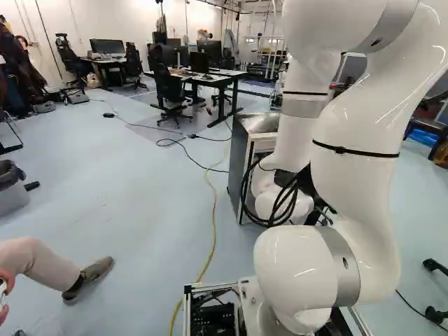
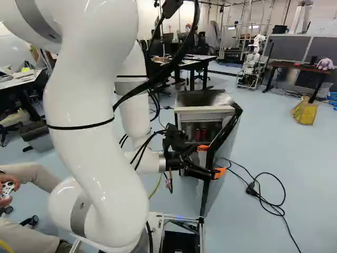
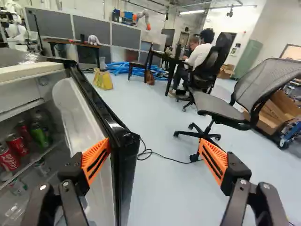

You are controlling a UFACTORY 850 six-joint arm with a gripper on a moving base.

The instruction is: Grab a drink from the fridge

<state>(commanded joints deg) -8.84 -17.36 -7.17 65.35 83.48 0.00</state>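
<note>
The small fridge (image 2: 202, 99) stands ahead with its door (image 3: 123, 155) ajar. Through the gap, red cans (image 3: 18, 145) and a green can (image 3: 40, 134) show on a shelf in the wrist view; the right base view shows red cans (image 2: 200, 135) too. My gripper (image 2: 211, 161) is at the door's free edge. Seen from the wrist, the gripper (image 3: 155, 157) stands wide open with that edge between its fingers. One orange pad (image 3: 96, 159) is on the inner side, at or close against the door; the other is well clear on the outer side.
A mesh office chair (image 3: 221, 110) stands beyond the outer-side finger. Black cable lies on the floor (image 2: 274, 195) right of the fridge. A yellow cable (image 1: 213, 224) runs left of it. A seated person's leg and shoe (image 1: 87, 278) are close at the left. Another robot (image 2: 253, 63) stands far back.
</note>
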